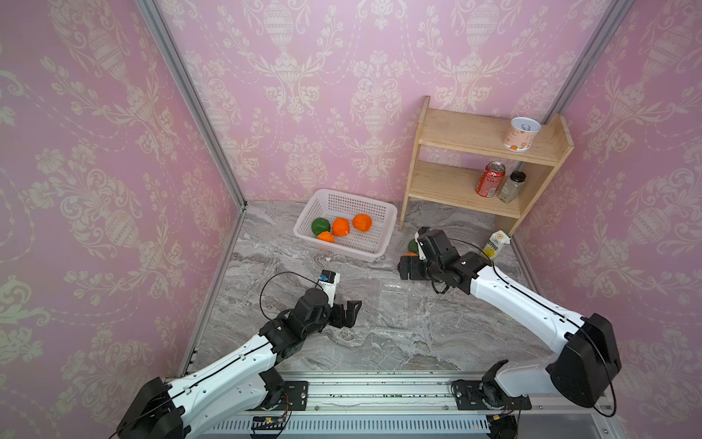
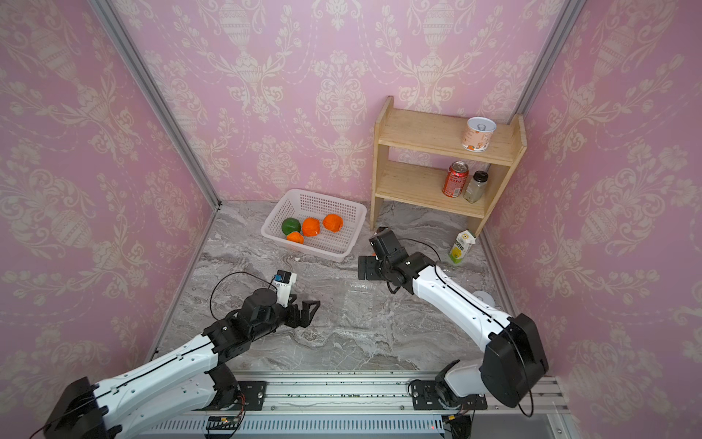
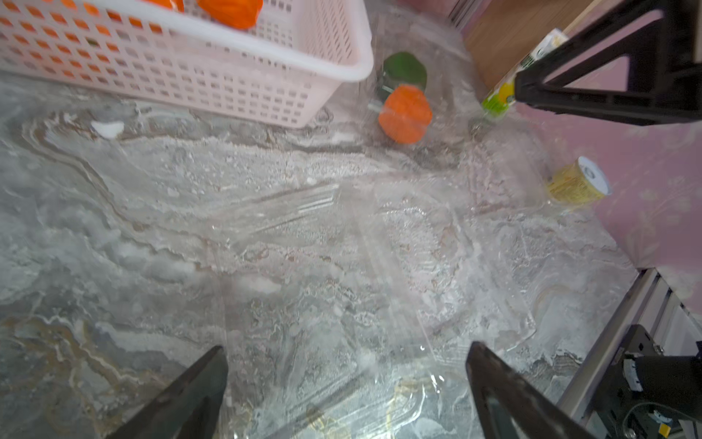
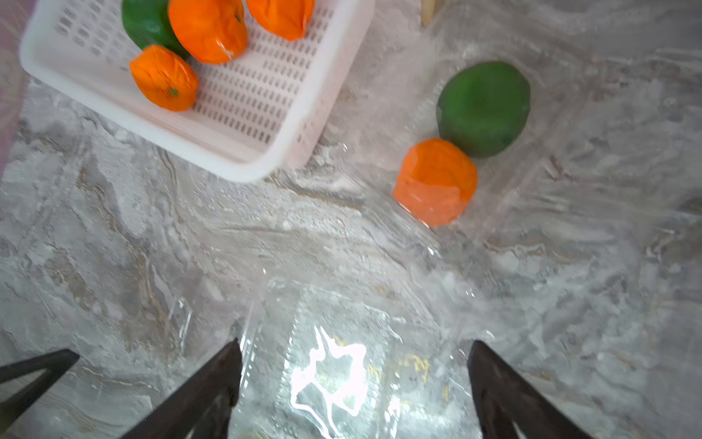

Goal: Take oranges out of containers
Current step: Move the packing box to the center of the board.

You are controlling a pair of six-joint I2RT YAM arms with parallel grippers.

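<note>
Now the left gripper [image 3: 347,347] and the right gripper [image 4: 355,342] both have their jaws wide apart and hold nothing. Three oranges [image 4: 207,30] and one green fruit lie in the white basket [image 4: 243,167]. One orange fruit [image 4: 437,182] and one green fruit [image 4: 484,108] sit in a clear container [image 4: 543,163] just beside it. This thin, light plastic may buckle, or rise together with the fruit.

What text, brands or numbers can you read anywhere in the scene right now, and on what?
No text is legible anywhere.
Red can: white print, too small to read.
Shelf-top tin: orange pattern, no readable words.
Carton: dark lettering, blurred.
Yellow tin: label blurred.
Container: yellowish marks, blurred.
</note>
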